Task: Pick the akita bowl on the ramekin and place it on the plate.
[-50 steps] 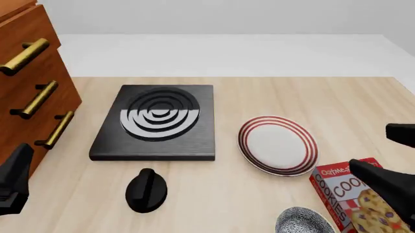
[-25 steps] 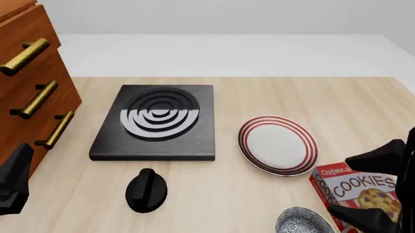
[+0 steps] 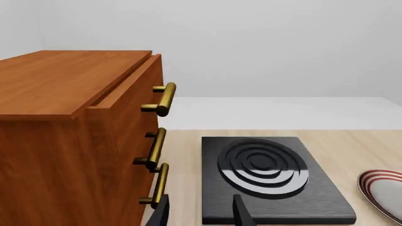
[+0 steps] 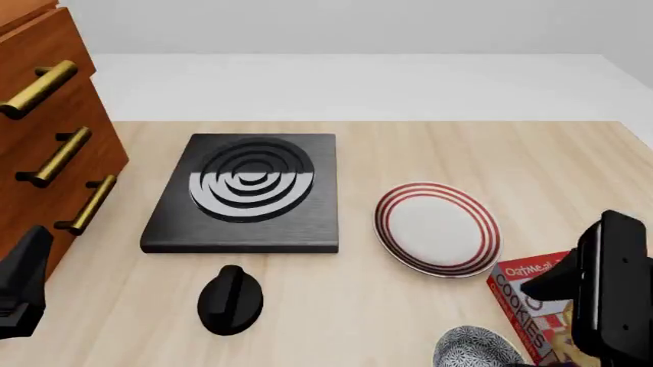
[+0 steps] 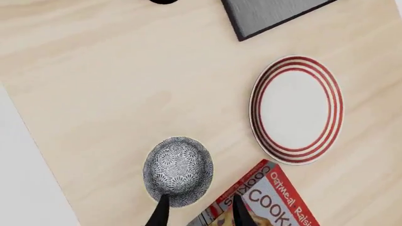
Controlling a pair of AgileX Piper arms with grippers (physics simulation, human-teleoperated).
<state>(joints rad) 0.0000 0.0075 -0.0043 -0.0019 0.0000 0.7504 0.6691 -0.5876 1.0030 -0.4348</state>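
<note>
The right gripper [image 5: 196,211] has swung over the cookie box [image 5: 264,200], fingers spread and empty; the akita bowl [image 5: 178,170] sits near the plate [image 5: 296,109], not yet picked.

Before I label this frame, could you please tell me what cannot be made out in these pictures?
- Ramekin: unseen in any view; the akita bowl covers whatever it sits on.
- Akita bowl, front view: cut by the bottom edge, partly behind the right arm.
- Cookie box, front view: mostly hidden by the right arm.
- Plate, left wrist view: cut by the edge.
- Right gripper: only the tips show, jaws apart.
- Left gripper: likewise.
</note>
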